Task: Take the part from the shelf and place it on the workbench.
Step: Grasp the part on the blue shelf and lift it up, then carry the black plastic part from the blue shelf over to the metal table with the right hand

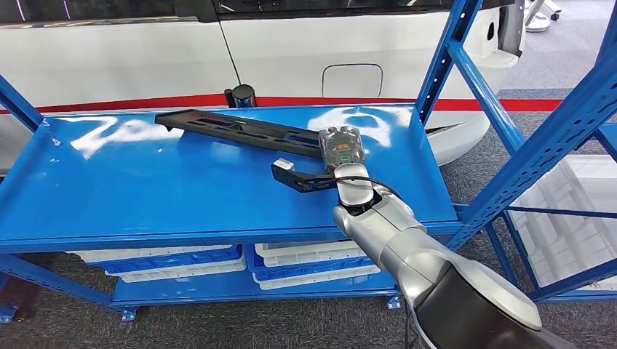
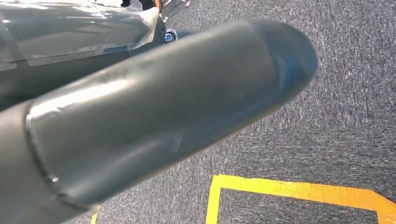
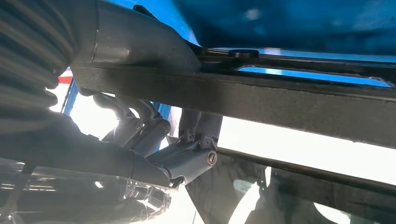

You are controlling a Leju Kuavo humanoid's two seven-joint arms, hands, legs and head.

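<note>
Centre of the head view, on the blue shelf (image 1: 145,189): one long black part (image 1: 240,132), lying slantwise from upper left toward centre right, its near end under the right hand (image 1: 342,151). A short black bracket arm of the wrist camera juts out left of the wrist. Right hand: closed on the part; in the right wrist view the thumb (image 3: 140,42) lies on one side of the black bar (image 3: 280,100), darker fingers (image 3: 140,126) curl on the other. Left hand (image 2: 140,116): grey, above grey carpet (image 2: 345,93) with yellow tape (image 2: 289,189); finger spread cannot be told. Behind the shelf: white vehicle body (image 1: 291,51) with red stripe. Lower tier: white and blue bins (image 1: 174,260).
</note>
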